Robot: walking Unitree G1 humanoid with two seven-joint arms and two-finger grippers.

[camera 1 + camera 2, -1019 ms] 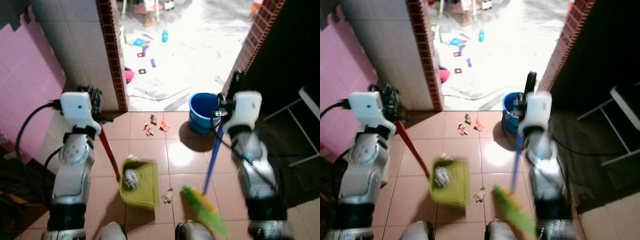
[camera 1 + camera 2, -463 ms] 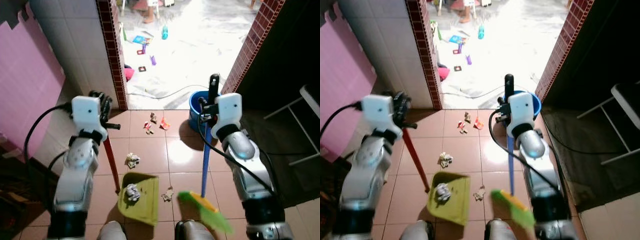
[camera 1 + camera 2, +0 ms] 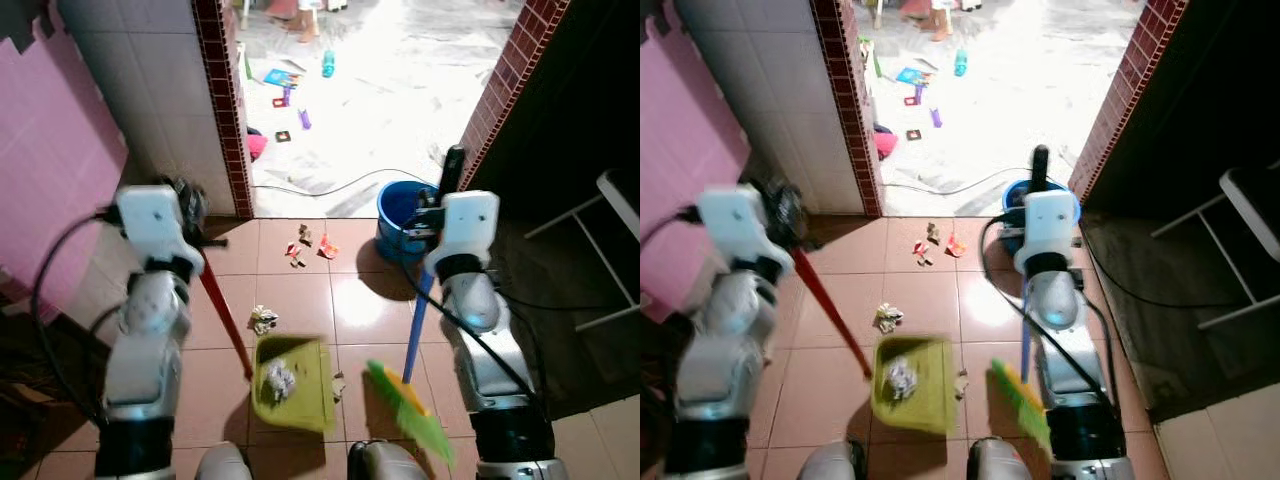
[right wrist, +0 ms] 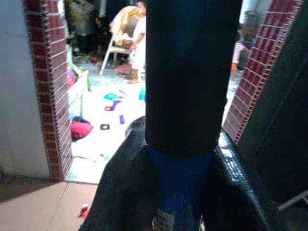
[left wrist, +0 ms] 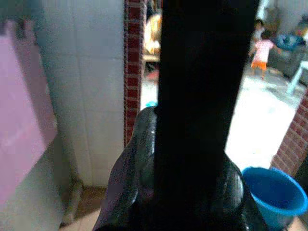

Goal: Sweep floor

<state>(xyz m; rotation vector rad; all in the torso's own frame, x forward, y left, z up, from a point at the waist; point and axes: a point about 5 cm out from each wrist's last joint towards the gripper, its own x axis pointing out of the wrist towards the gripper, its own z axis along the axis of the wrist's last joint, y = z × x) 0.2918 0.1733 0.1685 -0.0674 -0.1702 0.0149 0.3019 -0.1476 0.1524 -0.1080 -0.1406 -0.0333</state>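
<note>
- The left gripper (image 3: 188,196) is up by the white tiled wall, clamped round the top of the red handle (image 3: 226,320) of the dustpan; in the left wrist view the black fingers (image 5: 144,159) wrap the dark shaft.
- That handle slants down to the yellow-green dustpan (image 3: 291,383), held a little above the terracotta floor tiles (image 3: 360,310) right in front of the robot's feet, with a crumpled paper wad (image 3: 280,378) sitting in its tray.
- The right gripper (image 3: 432,215) grips the broom's blue handle (image 3: 416,325); the right wrist view shows the fingers (image 4: 120,192) closed on either side of the blue shaft.
- The green broom head (image 3: 408,410) sits low on the tiles, just to the right of the dustpan.
- A small scrap (image 3: 338,384) lies between pan and bristles.
- Another crumpled scrap (image 3: 264,319) lies just beyond the pan's far left corner.
- Farther out, a cluster of orange and tan bits (image 3: 309,245) is on the tiles near the doorway.
- A blue bucket (image 3: 403,220) stands at the threshold, close behind the right wrist.
- Red brick door posts (image 3: 228,110) frame the opening; beyond it, a bright floor with scattered toys (image 3: 290,85) and a cable (image 3: 330,188).
- A white metal frame (image 3: 600,250) stands in the dark area to the right.
</note>
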